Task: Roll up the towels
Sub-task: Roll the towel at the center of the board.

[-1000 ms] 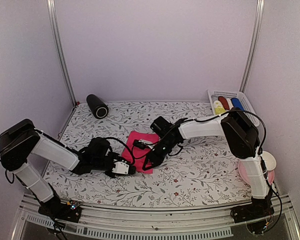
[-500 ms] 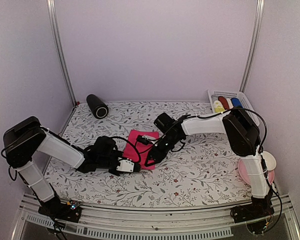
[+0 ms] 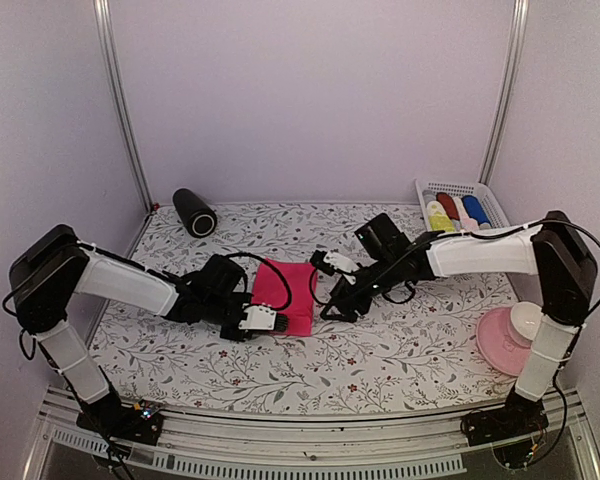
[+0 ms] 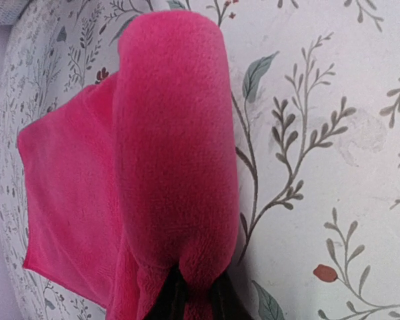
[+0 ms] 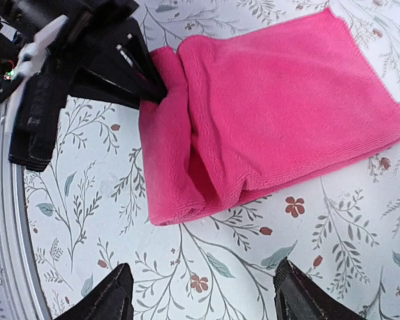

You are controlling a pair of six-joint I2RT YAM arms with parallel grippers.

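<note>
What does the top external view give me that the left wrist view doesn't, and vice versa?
Only top external: the right gripper open near the hot pink towel, the black cylinder, the white basket of rolled towels, the pink plate with its white bowl. Only left wrist: close up, the towel's rolled edge pinched in the left gripper. Both: the towel, partly rolled, on the floral table cover.

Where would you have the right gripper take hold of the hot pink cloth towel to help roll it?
Probably the free end of the rolled fold on the hot pink cloth towel, opposite the left gripper, coming from the right with the open right gripper: that end is thick, raised and uncovered.
</note>
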